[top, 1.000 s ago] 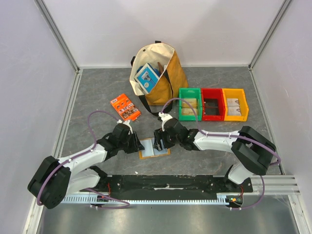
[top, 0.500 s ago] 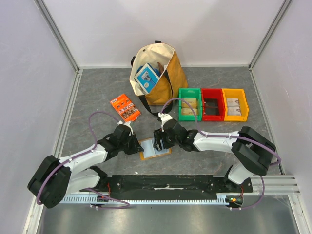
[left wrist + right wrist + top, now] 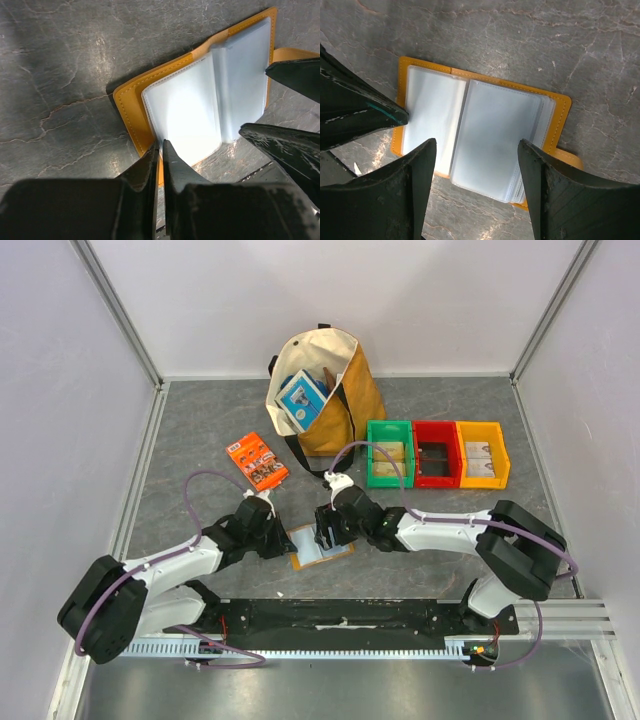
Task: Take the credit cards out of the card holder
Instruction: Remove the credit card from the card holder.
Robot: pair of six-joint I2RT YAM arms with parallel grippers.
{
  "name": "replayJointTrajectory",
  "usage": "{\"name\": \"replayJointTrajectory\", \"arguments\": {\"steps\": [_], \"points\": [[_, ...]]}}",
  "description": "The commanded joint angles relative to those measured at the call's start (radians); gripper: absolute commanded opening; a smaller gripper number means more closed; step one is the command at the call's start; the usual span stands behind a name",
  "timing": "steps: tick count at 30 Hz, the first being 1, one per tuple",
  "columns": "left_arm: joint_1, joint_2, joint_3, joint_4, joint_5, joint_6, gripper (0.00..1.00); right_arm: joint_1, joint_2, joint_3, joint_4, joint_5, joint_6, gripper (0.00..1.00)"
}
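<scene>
Two leaves of frosted plastic sleeve lie spread in the open card holder [image 3: 321, 544], which sits flat on the grey table [image 3: 200, 440] between the two wrists. No credit cards can be made out through the cloudy sleeves; whether any sit inside I cannot tell. The holder looks light and floppy, its tan cover soft and the sleeves slick, so I judge it would slide or lift with any pull unless pinned. A card would be thin, stiff and smooth, best taken by an edge poking out of a sleeve mouth, drawn along the pocket rather than upward.

Left gripper [image 3: 160, 146] is closed down to a slit, its tips touching the holder's cover edge beside a sleeve corner; whether it nips that edge or only presses on it is not clear. Right gripper [image 3: 476, 146] stands wide, holding nothing, one finger on either side of the sleeve stack, just over it. Canvas tote bag [image 3: 330, 390] and coloured bins [image 3: 437, 452] stand well apart
</scene>
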Motion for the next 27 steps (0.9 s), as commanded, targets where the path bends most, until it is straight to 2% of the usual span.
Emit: {"name": "replayJointTrajectory", "arguments": {"steps": [1, 4, 18, 21, 25, 27], "points": [[-0.011, 0.010, -0.009, 0.024, -0.011, -0.033, 0.11, 0.007, 0.031, 0.024, 0.012, 0.002, 0.017, 0.73], [-0.016, 0.011, -0.011, 0.029, -0.013, -0.038, 0.11, 0.010, 0.039, 0.026, 0.015, -0.019, 0.016, 0.73], [-0.036, 0.011, -0.040, 0.082, -0.020, -0.095, 0.10, 0.061, 0.036, 0.118, 0.099, -0.294, 0.000, 0.70], [-0.036, -0.004, -0.052, 0.084, -0.030, -0.105, 0.10, 0.066, -0.002, 0.129, 0.029, -0.187, -0.014, 0.70], [-0.036, -0.024, -0.063, 0.082, -0.037, -0.113, 0.10, 0.066, -0.051, 0.110, -0.115, 0.100, -0.008, 0.72], [-0.037, -0.027, -0.066, 0.082, -0.037, -0.115, 0.09, 0.067, -0.057, 0.101, -0.168, 0.191, -0.001, 0.73]]}}
